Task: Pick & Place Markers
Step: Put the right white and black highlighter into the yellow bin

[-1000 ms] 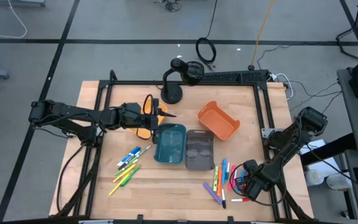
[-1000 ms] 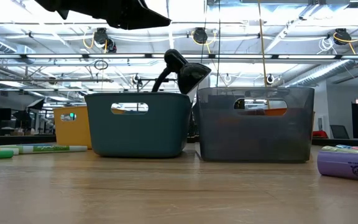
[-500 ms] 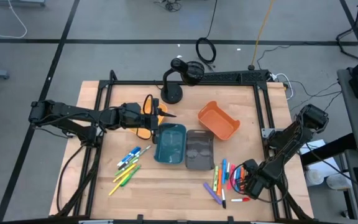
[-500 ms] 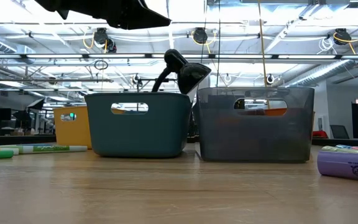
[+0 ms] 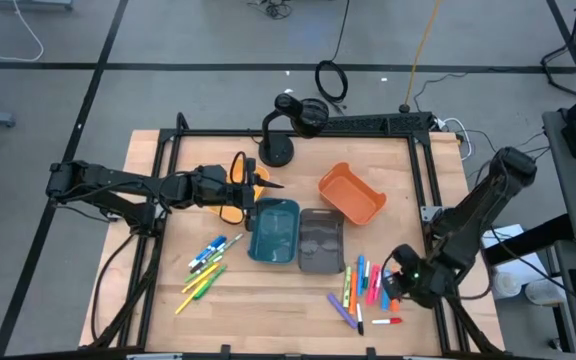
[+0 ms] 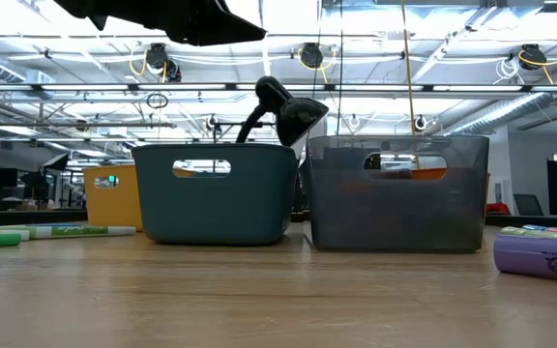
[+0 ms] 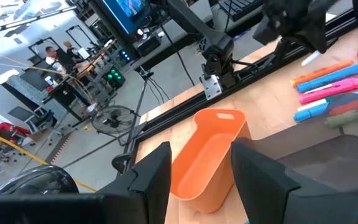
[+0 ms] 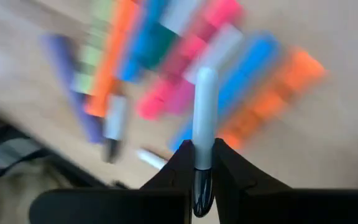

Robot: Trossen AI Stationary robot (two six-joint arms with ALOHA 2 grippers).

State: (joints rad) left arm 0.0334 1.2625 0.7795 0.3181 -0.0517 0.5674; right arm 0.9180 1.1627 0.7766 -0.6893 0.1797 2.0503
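Observation:
Markers lie in two heaps on the table: one (image 5: 206, 268) left of the teal bin, one (image 5: 360, 290) right of the grey bin. A purple marker (image 6: 542, 253) and a green-and-white one (image 6: 75, 231) show in the low view. My right gripper (image 5: 395, 285) hovers at the right heap's edge, shut on a white-and-dark marker (image 8: 205, 106). My left gripper (image 5: 266, 185) hangs open by the yellow bin (image 5: 230, 195), beyond the teal bin (image 5: 275, 230). In its wrist view (image 7: 201, 146) the fingers frame the distant orange bin (image 7: 210, 155). My right gripper pinches the marker between its two fingers at the dark end (image 8: 202, 163). The white end (image 8: 206, 78) sticks out past the fingertips, along the fingers. The fingers point down from above. The marker is clear of the blurred heap on the table below.
The teal bin and the grey bin (image 5: 321, 240) stand side by side mid-table, with the orange bin (image 5: 351, 193) tilted behind them. A black lamp-like stand (image 5: 288, 125) rises at the far edge. A red-and-white marker (image 5: 388, 320) lies alone near the right heap. Bare wood fills the near edge.
My right arm has swung its elbow up, and its gripper has risen from the right marker heap, shifting slightly toward the far edge, carrying the marker. The left arm has kept still.

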